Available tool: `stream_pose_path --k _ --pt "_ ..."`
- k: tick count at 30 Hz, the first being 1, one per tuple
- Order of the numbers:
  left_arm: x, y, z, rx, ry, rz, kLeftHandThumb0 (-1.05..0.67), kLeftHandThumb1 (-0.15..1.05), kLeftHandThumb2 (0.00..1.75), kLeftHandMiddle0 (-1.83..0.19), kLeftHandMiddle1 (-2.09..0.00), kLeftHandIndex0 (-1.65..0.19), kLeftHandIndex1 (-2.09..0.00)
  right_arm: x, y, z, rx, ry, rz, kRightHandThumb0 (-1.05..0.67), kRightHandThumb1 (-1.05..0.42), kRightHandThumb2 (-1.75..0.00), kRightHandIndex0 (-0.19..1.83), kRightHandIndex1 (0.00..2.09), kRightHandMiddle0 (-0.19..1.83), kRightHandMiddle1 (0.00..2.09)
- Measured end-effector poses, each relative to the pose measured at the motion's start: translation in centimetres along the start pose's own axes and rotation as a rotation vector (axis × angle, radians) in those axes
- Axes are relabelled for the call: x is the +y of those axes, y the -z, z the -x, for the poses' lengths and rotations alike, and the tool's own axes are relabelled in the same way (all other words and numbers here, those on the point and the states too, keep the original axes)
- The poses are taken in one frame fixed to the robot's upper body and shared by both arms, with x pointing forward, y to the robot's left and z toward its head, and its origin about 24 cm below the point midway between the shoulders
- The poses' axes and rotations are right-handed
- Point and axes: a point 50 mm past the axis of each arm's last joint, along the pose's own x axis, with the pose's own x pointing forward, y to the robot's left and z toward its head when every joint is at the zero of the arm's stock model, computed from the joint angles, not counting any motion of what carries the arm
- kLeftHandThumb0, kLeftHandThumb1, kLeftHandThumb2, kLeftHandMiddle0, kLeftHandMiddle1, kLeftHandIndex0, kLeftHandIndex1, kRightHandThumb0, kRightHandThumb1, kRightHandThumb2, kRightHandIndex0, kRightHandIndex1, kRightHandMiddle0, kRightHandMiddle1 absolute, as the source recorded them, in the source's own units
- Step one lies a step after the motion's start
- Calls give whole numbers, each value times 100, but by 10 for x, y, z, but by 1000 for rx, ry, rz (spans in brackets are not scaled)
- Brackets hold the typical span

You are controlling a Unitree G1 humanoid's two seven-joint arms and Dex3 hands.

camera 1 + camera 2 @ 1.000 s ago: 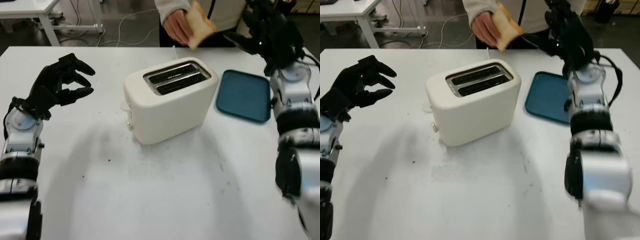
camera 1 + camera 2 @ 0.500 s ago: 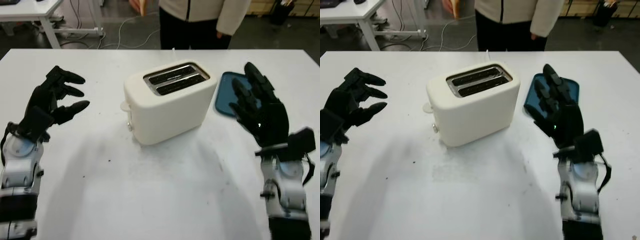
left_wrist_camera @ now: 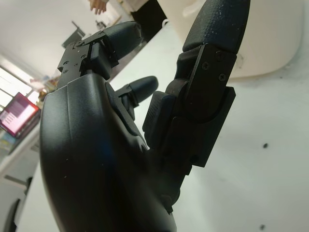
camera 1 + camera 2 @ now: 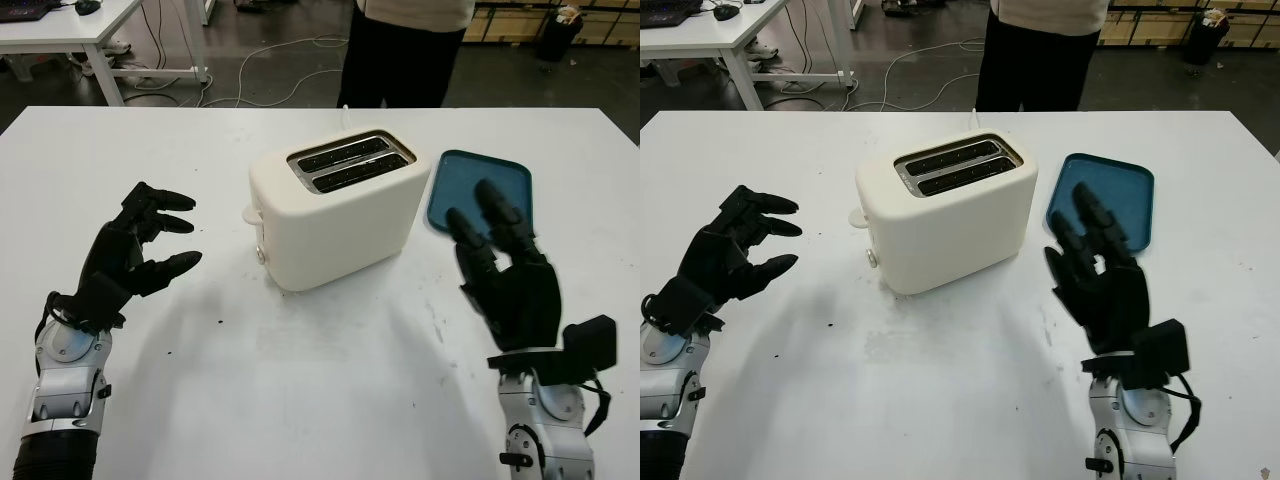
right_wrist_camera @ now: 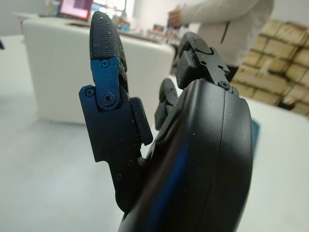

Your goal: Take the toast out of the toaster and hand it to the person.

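A cream two-slot toaster point(image 4: 335, 205) stands mid-table, and both of its slots look dark with no bread sticking out. My left hand point(image 4: 135, 255) hovers open over the table to the toaster's left, holding nothing. My right hand point(image 4: 500, 270) is open to the toaster's right, its fingertips over the near edge of a blue tray point(image 4: 478, 185). A person point(image 4: 410, 45) in dark trousers and a pale top stands behind the far table edge. The toast is not in my hands.
The white table point(image 4: 320, 390) stretches wide in front of the toaster. A white cord runs from the toaster's back toward the far edge. Behind the table lie floor cables, another white desk point(image 4: 70, 25) at the far left, and stacked boxes at the far right.
The person took the toast and drew it away out of the picture. My right hand came back from the far edge to beside the toaster, and my left hand drew nearer to me.
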Motion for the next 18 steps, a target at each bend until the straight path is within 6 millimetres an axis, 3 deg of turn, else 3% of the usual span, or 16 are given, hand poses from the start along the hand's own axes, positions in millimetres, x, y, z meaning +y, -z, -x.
stream_pose_path --k 6,18 --pt "-18 13 6 83 30 66 -105 90 0 -12 -154 -11 -147 12 10 -1 55 19 -18 -77 -92 -26 26 1 25 0" --pt "-23 12 5 85 46 73 -105 91 0 -14 -153 -12 -145 16 15 -2 78 60 40 -77 -92 -24 21 0 20 0"
